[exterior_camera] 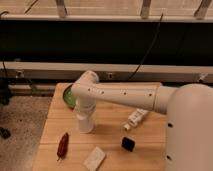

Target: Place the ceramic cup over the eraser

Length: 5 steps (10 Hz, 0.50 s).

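Hand (85, 108) at the end of the arm, pointing straight down over the cup (85, 125). The cup stands on the surface (107, 137) near its left edge, about midway between back and front, directly under the hand and seemingly in contact with it. Whether the hand is clamped on the cup cannot be told. The cup is judged stiff, smooth, fairly light and liable to slip or chip, and is best held across its tapered wall. The eraser (95, 159), taken to be the pale block at the front edge, lies apart from the cup. The bowl (67, 96) sits just behind the cup.
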Each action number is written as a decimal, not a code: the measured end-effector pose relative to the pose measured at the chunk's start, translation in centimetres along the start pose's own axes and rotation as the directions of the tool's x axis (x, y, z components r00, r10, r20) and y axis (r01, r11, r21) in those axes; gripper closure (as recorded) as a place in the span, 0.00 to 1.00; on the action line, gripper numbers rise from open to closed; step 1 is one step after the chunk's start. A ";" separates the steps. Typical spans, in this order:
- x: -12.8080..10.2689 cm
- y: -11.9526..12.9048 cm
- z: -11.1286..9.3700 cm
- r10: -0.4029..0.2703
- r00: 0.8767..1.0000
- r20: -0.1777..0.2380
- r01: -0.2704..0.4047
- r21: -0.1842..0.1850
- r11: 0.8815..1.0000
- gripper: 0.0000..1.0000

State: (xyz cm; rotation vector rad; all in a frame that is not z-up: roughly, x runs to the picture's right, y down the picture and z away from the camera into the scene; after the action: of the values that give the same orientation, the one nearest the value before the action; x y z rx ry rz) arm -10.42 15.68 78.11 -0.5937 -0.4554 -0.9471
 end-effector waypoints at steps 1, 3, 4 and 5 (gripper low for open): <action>0.1 0.0 0.3 -0.001 1.000 -0.005 0.001 -0.011 1.000 0.20; 0.1 -0.4 0.9 -0.007 1.000 -0.008 0.007 -0.027 1.000 0.20; 0.2 -0.5 1.1 -0.008 1.000 -0.010 0.007 -0.034 0.999 0.20; 0.2 -0.6 1.3 -0.008 1.000 -0.011 0.007 -0.040 0.999 0.20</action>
State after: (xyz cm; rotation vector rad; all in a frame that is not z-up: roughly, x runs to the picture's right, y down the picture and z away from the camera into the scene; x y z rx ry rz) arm -10.93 16.10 79.34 -0.6229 -0.4298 -0.9681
